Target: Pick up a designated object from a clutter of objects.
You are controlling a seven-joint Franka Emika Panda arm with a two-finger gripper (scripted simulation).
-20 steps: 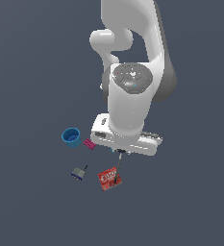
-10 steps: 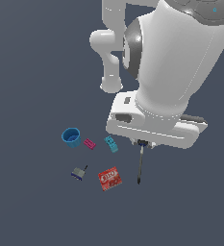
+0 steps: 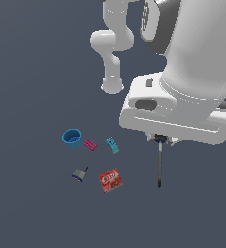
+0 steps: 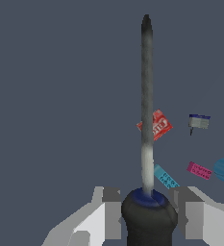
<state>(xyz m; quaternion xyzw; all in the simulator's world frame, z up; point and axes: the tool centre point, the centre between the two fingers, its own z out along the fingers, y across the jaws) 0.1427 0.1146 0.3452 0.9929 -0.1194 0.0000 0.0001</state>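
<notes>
- Plain dark grey-blue bench (image 3: pixel 32 203), no walls or edges in view; the big white arm fills the exterior view's upper right.
- Claw (image 4: pixel 146 207) clamped on the black handle of the screwdriver (image 3: pixel 159 164), one finger on each side, as the wrist view shows.
- Grip sits on the handle, just behind the dark-blue collar, so the thin shaft hangs free and points straight away from the claw.
- Screwdriver is off to the exterior view's right of the other items, apart from all of them; whether its tip is clear of the bench I cannot tell.
- Remaining on the bench, loosely grouped: blue cup (image 3: pixel 72 138), magenta brick (image 3: pixel 89 145), teal brick (image 3: pixel 112 145), red printed box (image 3: pixel 110 179), small grey-blue tool (image 3: pixel 79 174).
- Judgement: the pick looks mostly done. A handle grip suits a long, slim item, since the thick end gives the fingers more to hold than the shaft.
</notes>
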